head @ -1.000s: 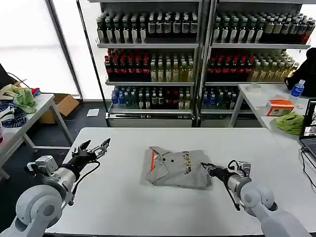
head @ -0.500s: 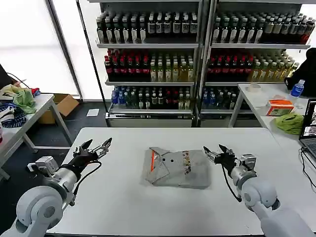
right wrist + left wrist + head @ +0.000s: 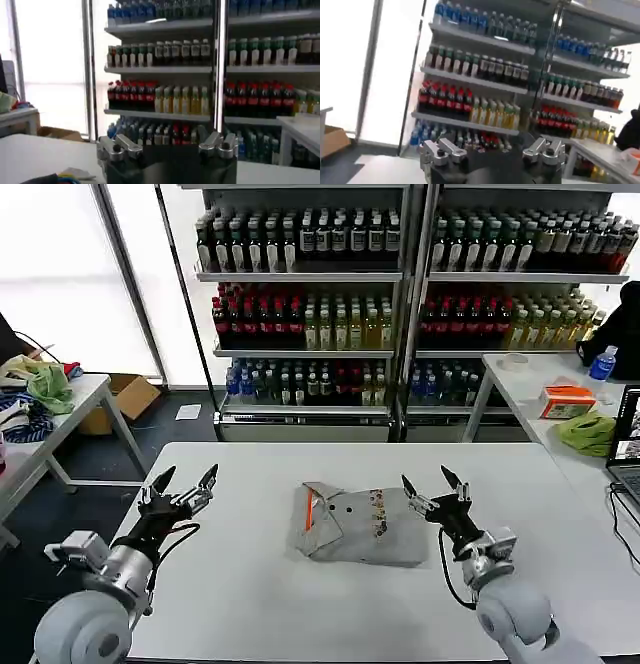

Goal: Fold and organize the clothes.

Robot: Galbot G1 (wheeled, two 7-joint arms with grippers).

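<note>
On the white table (image 3: 250, 584), going from the robot's left, the left gripper (image 3: 180, 487) is raised above the bare surface with its fingers spread wide and nothing between them; it stands well apart from the cloth. At the table's middle lies the folded grey polo (image 3: 358, 526), a squarish bundle slightly longer across the table than deep; its collar with the orange lining (image 3: 309, 512) lies at the end toward the left gripper, and a colourful band (image 3: 379, 514) runs across it front to back, nearer the other end. The right gripper (image 3: 433, 489) is raised well above the polo's right edge, prongs parted and empty (not touching the fabric, as far as the head view shows). Both wrist views look away from the table toward the drinks shelves (image 3: 485, 75), where rows of bottles stand, and each shows its own fingers apart; no label is readable.
</note>
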